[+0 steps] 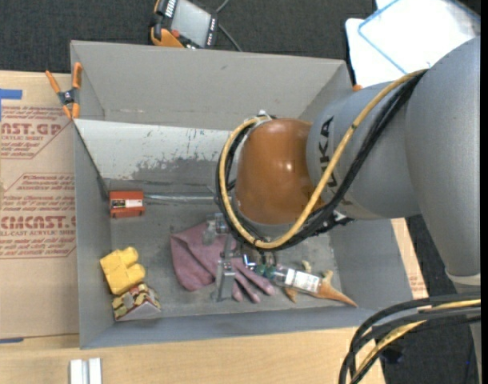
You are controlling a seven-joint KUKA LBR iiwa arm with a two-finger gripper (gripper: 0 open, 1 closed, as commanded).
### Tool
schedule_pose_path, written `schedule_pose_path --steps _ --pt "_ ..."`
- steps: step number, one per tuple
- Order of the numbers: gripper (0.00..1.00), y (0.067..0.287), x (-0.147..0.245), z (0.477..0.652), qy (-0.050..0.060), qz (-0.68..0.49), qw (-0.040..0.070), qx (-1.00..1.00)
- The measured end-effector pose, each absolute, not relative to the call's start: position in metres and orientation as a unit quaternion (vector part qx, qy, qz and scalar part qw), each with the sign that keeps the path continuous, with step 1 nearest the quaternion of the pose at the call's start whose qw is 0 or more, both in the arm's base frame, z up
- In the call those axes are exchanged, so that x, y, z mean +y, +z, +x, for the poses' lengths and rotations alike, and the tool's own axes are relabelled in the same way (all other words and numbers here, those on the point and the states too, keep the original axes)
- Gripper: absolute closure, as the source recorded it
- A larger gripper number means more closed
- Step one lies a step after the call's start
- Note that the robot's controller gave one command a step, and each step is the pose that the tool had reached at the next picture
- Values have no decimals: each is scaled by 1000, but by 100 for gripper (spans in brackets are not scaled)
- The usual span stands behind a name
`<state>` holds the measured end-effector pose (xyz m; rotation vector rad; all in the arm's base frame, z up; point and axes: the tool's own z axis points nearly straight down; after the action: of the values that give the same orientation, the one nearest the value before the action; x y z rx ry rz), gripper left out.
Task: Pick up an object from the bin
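Low in the middle of the frame, under the orange wrist cover (270, 178), the pincer (225, 282) stands down on a crumpled mauve cloth (190, 258) that lies on the floor of the grey bin (204, 82). I cannot tell how far the pincer is open, nor whether it has any of the cloth in it. The cloth looks flat on the bin floor, so I judge the pick not yet done: the reach down is made, and the grip, if not yet taken, and the lift out of the bin are left. Just to the right of the cloth lie a small tube (296, 278) with a white and green label and an orange-tan starfish-like piece. Well apart at the left are a yellow block (122, 269), a small patterned piece (138, 301) below it, and a red-orange box (126, 205) higher up against the wall. As for writing, dark letters run along the grey arm (404, 158), partly crossed by a yellow cable; the end of them reads KA. The tube's label and the box's face carry marks too small to read.
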<state>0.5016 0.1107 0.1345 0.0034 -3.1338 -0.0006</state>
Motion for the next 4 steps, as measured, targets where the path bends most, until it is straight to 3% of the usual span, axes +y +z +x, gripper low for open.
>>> schedule_pose_path --steps 1,2,3,4 --pt "0 139 110 504 -1 0 0 -1000" --pt "0 71 61 486 -1 36 -4 -999" --pt "0 125 64 484 -3 4 -6 -1000" --pt "0 78 62 485 -2 31 -5 -1000"
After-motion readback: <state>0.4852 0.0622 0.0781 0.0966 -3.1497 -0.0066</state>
